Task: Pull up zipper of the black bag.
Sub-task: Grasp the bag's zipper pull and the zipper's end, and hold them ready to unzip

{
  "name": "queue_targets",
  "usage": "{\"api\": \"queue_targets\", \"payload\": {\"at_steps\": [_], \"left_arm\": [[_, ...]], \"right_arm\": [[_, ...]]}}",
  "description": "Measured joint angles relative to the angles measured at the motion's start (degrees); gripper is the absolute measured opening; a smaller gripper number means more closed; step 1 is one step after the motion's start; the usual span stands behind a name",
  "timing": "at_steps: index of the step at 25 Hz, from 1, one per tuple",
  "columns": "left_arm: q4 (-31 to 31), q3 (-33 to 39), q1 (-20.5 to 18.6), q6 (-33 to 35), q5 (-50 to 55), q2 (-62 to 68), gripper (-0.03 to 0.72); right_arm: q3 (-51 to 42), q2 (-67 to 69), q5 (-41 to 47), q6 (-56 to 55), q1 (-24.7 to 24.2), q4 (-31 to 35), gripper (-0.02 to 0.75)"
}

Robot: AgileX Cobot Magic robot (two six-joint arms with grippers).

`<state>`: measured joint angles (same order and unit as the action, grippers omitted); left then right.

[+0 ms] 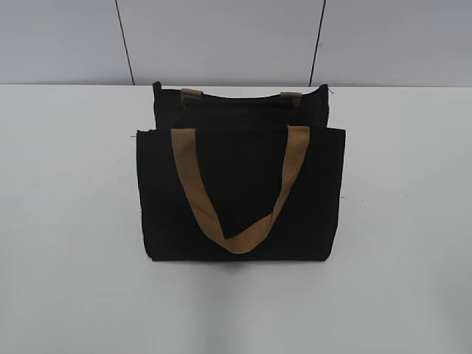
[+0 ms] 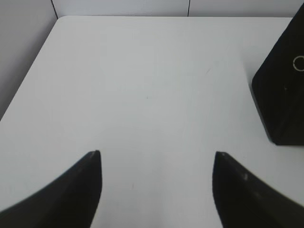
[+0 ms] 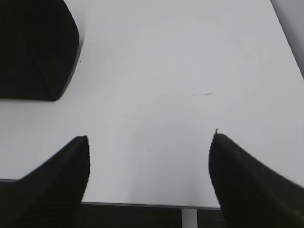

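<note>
The black bag (image 1: 243,195) stands upright in the middle of the white table. One tan strap handle (image 1: 236,184) hangs down its front panel, and the ends of the other show at its top edge. The zipper is hidden. A corner of the bag shows at the right of the left wrist view (image 2: 282,90) and at the top left of the right wrist view (image 3: 33,50). My left gripper (image 2: 156,154) is open and empty above bare table. My right gripper (image 3: 149,137) is open and empty near the table's edge. Neither gripper shows in the exterior view.
The white table (image 1: 66,221) meets a grey panelled wall (image 1: 221,37) at the back. The table's edge (image 3: 142,205) runs just below my right gripper. A small silver ring (image 2: 299,63) shows on the bag's side.
</note>
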<state>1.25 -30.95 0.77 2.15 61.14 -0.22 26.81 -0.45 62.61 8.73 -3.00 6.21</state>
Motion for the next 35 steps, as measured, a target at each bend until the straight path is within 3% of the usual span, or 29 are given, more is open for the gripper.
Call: {"api": "queue_targets", "payload": {"at_steps": [30, 35], "left_arm": [[0.3, -0.2, 0.0, 0.0, -0.4, 0.0, 0.544], [2.2, -1.2, 0.0, 0.0, -13.1, 0.0, 0.539]], "right_arm": [[0.0, 0.0, 0.0, 0.0, 0.0, 0.0, 0.593], [0.0, 0.0, 0.0, 0.0, 0.0, 0.0, 0.593]]}}
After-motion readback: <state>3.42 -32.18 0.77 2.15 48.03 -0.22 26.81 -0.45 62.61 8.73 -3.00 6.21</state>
